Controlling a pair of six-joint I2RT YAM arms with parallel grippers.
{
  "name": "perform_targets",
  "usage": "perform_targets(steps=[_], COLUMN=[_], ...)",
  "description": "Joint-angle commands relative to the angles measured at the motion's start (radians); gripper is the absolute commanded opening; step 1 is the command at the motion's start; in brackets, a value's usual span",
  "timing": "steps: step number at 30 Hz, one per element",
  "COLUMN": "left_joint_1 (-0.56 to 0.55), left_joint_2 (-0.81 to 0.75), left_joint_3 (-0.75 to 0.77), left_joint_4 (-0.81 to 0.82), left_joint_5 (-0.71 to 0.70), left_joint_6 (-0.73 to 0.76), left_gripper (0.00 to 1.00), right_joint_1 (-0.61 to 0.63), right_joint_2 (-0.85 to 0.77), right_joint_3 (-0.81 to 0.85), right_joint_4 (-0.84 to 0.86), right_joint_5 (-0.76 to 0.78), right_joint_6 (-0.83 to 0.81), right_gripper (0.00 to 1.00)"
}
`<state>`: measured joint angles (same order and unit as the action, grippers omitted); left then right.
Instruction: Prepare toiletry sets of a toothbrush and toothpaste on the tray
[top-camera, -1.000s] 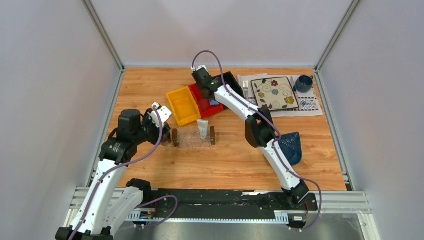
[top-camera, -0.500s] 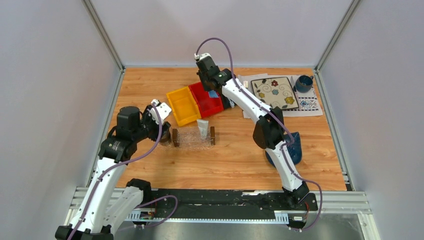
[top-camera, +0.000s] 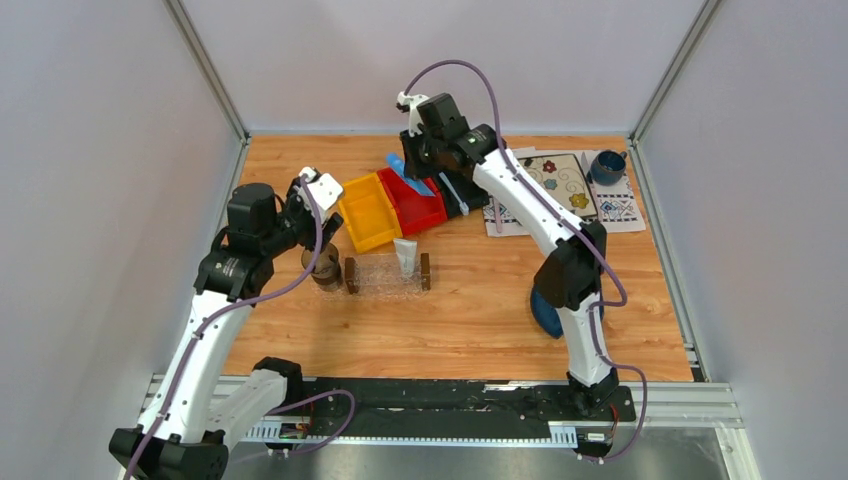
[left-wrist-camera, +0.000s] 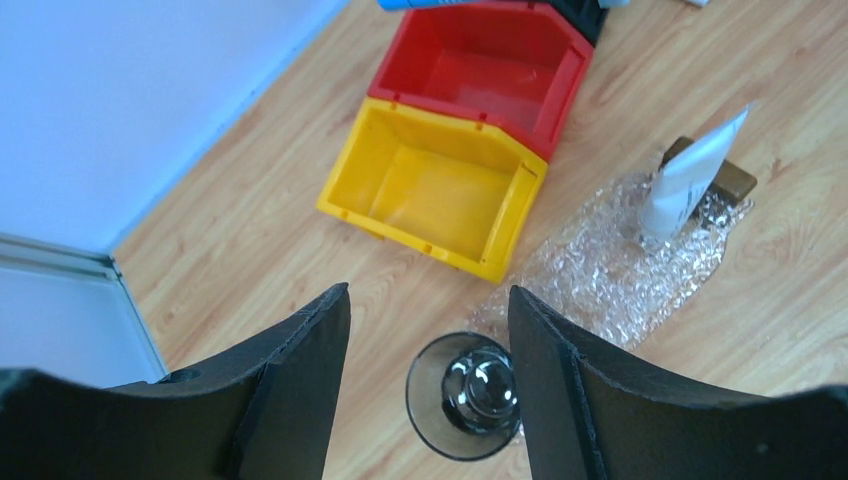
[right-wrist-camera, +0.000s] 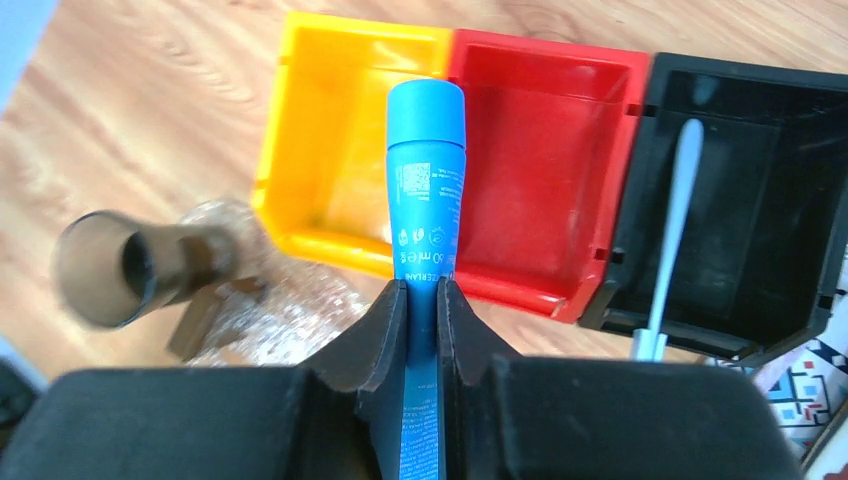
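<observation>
My right gripper (right-wrist-camera: 422, 285) is shut on the bright blue toothpaste (right-wrist-camera: 425, 180) tube and holds it in the air over the red bin (top-camera: 418, 205), cap pointing away. A white-grey toothpaste (left-wrist-camera: 690, 180) tube stands on the clear tray (top-camera: 375, 275), against the brown block at its right end. The pale blue toothbrush (right-wrist-camera: 675, 200) lies in the black bin (right-wrist-camera: 760, 230). My left gripper (left-wrist-camera: 430, 295) hangs open above a dark glass cup (left-wrist-camera: 465, 395) that stands just left of the tray. Nothing is between its fingers.
A yellow bin (top-camera: 367, 210) stands empty next to the red one. A floral plate (top-camera: 555, 180) and a blue cup (top-camera: 606, 165) rest on a patterned mat at the back right. A dark blue dish (top-camera: 545, 310) shows partly behind the right arm.
My right gripper has risen out of the red bin with the blue tube and moved slightly back. My left arm has lifted, uncovering the glass cup beside the tray.
</observation>
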<state>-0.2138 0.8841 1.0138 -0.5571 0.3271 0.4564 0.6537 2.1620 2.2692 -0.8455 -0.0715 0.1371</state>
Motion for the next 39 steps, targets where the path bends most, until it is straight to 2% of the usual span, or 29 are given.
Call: perform_targets(steps=[1,8,14,27,39], left_joint_1=[0.005,-0.018,-0.125,-0.236,-0.308], left_joint_2=[0.021,0.035,0.022,0.073,0.125], left_joint_3=[0.106,0.190,0.201,0.249,0.206], left_joint_4=[0.040,-0.041,-0.090,-0.201,-0.165], left_joint_5=[0.059,0.147,0.070,0.049,-0.043], left_joint_6=[0.039,0.155,0.263,0.399,0.505], left_gripper=[0.68,0.70,0.72,0.77,0.80], right_joint_1=[0.000,0.000,0.001,0.021,0.038], right_joint_2=[-0.151,-0.192,-0.208,-0.212,-0.208], right_joint_3=[-0.014,0.006,0.006,-0.010,-0.019], right_joint_4=[0.002,-0.116,-0.176,-0.225,-0.248], right_joint_5=[-0.220,-0.506,-0.660,-0.804,-0.895], right_joint_6=[-0.039,-0.100,-0.119,-0.133,-0.133], right_gripper=[0.00,0.00,0.00,0.00,0.00])
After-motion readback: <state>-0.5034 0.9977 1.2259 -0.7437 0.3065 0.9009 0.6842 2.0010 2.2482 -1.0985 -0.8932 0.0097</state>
